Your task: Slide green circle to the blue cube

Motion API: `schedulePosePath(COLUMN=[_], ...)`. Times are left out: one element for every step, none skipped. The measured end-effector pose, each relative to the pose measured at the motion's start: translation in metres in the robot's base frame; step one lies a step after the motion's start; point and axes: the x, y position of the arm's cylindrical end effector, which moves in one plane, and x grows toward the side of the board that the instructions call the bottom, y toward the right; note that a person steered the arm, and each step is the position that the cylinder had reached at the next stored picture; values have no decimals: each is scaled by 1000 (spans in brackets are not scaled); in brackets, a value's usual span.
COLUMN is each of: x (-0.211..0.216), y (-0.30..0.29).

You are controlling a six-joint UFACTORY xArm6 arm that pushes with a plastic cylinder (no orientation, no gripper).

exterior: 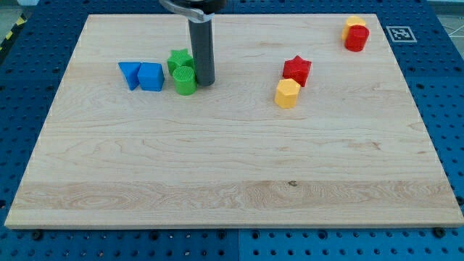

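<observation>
The green circle (185, 80) is a short green cylinder at the view's upper left. My tip (205, 83) stands right against its right side. A green star-shaped block (178, 61) sits just behind the cylinder, touching it. The blue cube (151, 77) lies a short gap to the cylinder's left. A blue wedge-shaped block (130, 74) touches the cube's left side.
A red star (296, 70) and a yellow hexagonal block (287, 93) sit together right of centre. A yellow block (354, 23) and a red cylinder (356, 38) stand at the top right corner. The wooden board (232, 181) lies on a blue perforated table.
</observation>
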Motion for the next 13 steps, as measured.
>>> schedulePosePath(x=[17, 17, 15, 15, 15, 15, 13, 13, 13, 11, 7, 7, -8], y=[0, -5, -12, -16, -16, -17, -17, -19, -19, -22, -23, -23, -8])
